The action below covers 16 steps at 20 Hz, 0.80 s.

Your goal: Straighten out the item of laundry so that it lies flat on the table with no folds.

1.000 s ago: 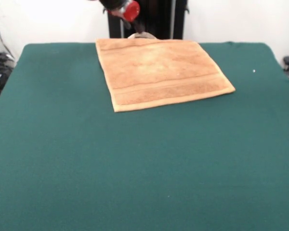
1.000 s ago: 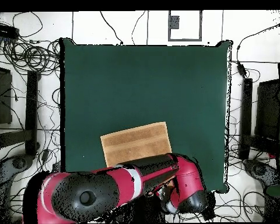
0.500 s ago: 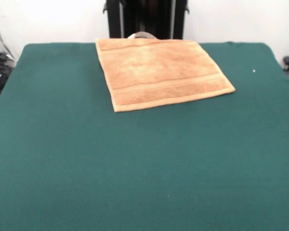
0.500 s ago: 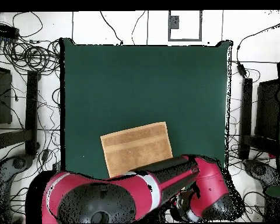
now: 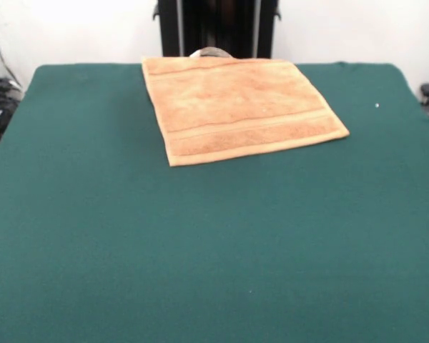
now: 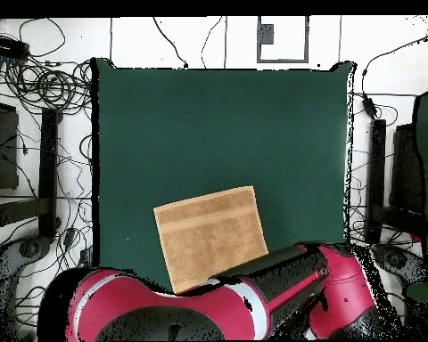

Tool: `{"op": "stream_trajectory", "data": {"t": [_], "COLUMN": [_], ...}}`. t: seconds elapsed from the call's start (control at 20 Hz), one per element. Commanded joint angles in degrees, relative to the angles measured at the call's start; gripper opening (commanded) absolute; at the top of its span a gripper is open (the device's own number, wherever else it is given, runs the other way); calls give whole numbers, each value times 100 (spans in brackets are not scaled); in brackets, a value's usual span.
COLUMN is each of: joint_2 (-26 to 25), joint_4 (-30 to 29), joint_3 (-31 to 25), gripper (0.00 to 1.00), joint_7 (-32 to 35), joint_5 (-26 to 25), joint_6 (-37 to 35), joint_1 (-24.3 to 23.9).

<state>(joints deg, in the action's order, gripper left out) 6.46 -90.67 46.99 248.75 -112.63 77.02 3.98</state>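
The item of laundry (image 5: 239, 107) is an orange-tan towel lying spread out at the far side of the table (image 5: 200, 250), with a woven band stripe running near its front edge. No fold shows on it. Its back edge reaches the table's far edge. From overhead, the towel (image 6: 209, 233) lies near the table's (image 6: 218, 125) lower edge, and the red and black arm (image 6: 253, 298) covers the towel's lower corner. The gripper shows in neither view.
Seen from above, the arm's thick links fill the strip below the table. Cables (image 6: 48, 89) and dark stands (image 6: 48, 169) lie on the floor round the table. A small white speck (image 5: 377, 106) sits on the cloth at the far right.
The arm's red end has left the top of the front view. From overhead, the arm has swung down and to the right, uncovering more of the towel. The towel has not moved.
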Motion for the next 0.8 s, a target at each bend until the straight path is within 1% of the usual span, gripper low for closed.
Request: {"op": "stream_trajectory", "data": {"t": [0.05, 0.1, 0.2, 0.35, 0.45, 0.5, 0.6, 0.75, 0.8], "joint_2": [440, 556, 670, 669, 695, 724, 639, 652, 694], "joint_4": [-178, -225, -296, -327, -407, -481, -422, -457, -469], "joint_3": [-1006, -1079, -1135, -1138, -1182, -1202, -1286, -1322, -1325], "gripper": [100, 100, 100, 100, 100, 100, 100, 100, 100], "joint_7": [-2791, -3313, -3582, -3456, -3602, -3711, -3676, -3676, -3704], "joint_5": [472, 633, 757, 670, 707, 761, 811, 913, 1027], "joint_6": [-1392, -1723, -2000, -2021, -2156, -2246, -2359, -2477, -2585], "joint_1": [-40, -109, -138, -138, -179, -209, -214, -240, -262]}}
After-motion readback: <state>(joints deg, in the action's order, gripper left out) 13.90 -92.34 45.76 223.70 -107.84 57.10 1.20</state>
